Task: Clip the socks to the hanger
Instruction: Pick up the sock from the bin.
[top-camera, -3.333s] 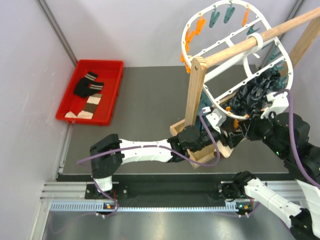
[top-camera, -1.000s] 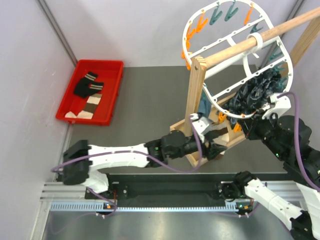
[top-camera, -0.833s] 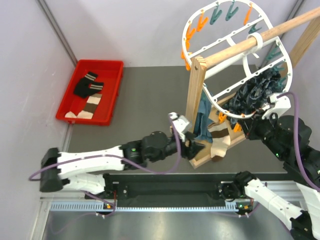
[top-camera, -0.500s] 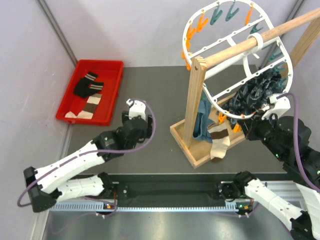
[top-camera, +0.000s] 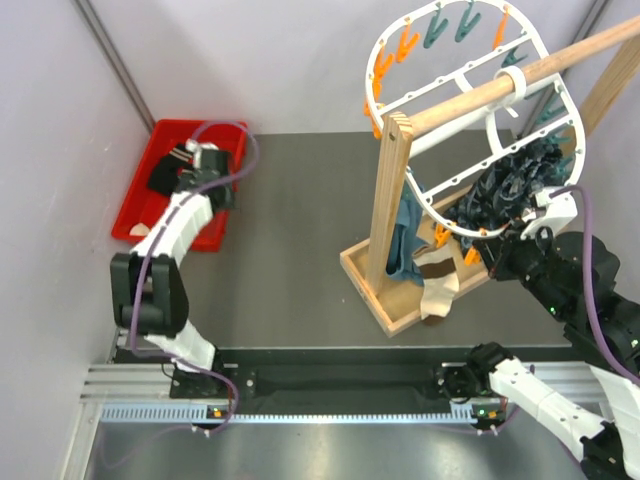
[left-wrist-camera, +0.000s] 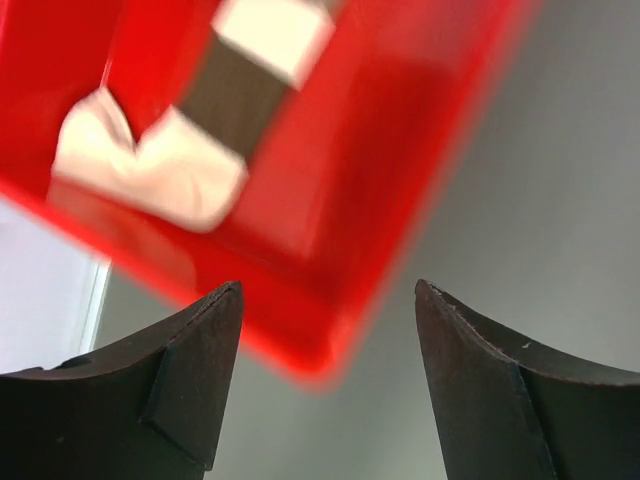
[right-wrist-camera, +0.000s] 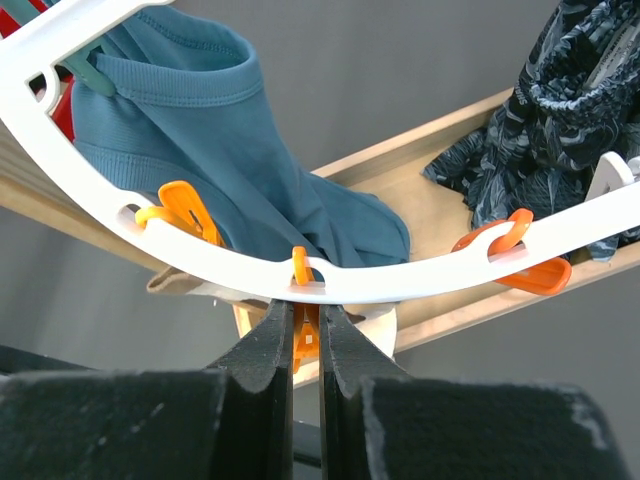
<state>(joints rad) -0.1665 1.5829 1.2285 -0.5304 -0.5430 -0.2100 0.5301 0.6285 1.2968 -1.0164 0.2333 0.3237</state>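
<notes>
Left claw (left-wrist-camera: 328, 300) hangs spread wide with nothing between its fingers, above the red tray (left-wrist-camera: 340, 240) at the far left of the table. I can see a brown, cream and white sock (left-wrist-camera: 190, 140) lying in that tray, and from above a black sock (top-camera: 162, 180) with a striped cuff lies beside it. Pale walls close the left and far sides. A dark grey mat (top-camera: 300, 220) covers the table, with a metal rail (top-camera: 330, 385) along its near edge. On the right stands a wooden rack (top-camera: 385, 190), the white hanger (right-wrist-camera: 420, 276) hooked over its pole. A teal cloth (right-wrist-camera: 230, 170), a dark patterned cloth (right-wrist-camera: 570, 110) and another banded sock (top-camera: 437, 290) hang below the hanger's near rim. My right claw (right-wrist-camera: 305, 315) is pinched narrow on an orange peg (right-wrist-camera: 302, 266) at that rim.
</notes>
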